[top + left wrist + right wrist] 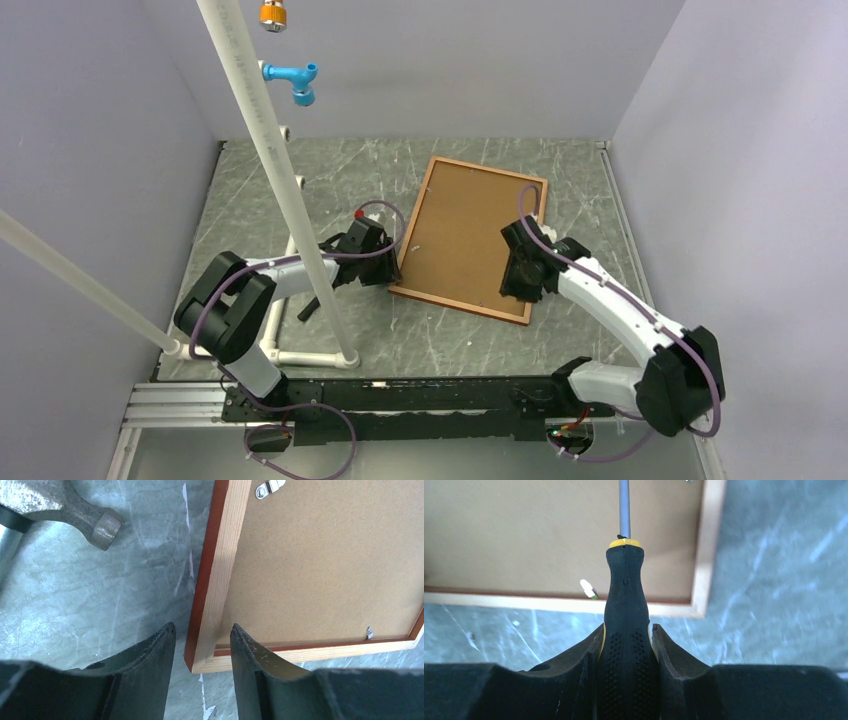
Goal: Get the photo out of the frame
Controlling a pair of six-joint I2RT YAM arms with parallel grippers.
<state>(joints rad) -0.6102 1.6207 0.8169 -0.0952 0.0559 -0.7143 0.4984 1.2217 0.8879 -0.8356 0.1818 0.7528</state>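
The frame (412,228), thin and reddish-brown, lies face down on the table. The photo's brown board backing (465,235) faces up inside it; the printed side is hidden. My left gripper (393,268) is open, its jaws standing either side of the frame's near-left corner (210,580), one finger (255,655) over the backing (325,565). My right gripper (520,278) is shut on a black-and-yellow screwdriver (625,610). The screwdriver's shaft reaches over the backing (524,530) near the frame's right rail (701,555).
A hammer head (65,515) lies on the table left of the frame. A metal hanger tab (267,487) and small retaining tabs (368,632) sit at the backing's edge. A white PVC pipe stand (270,150) rises at the left, with a blue fitting (295,80).
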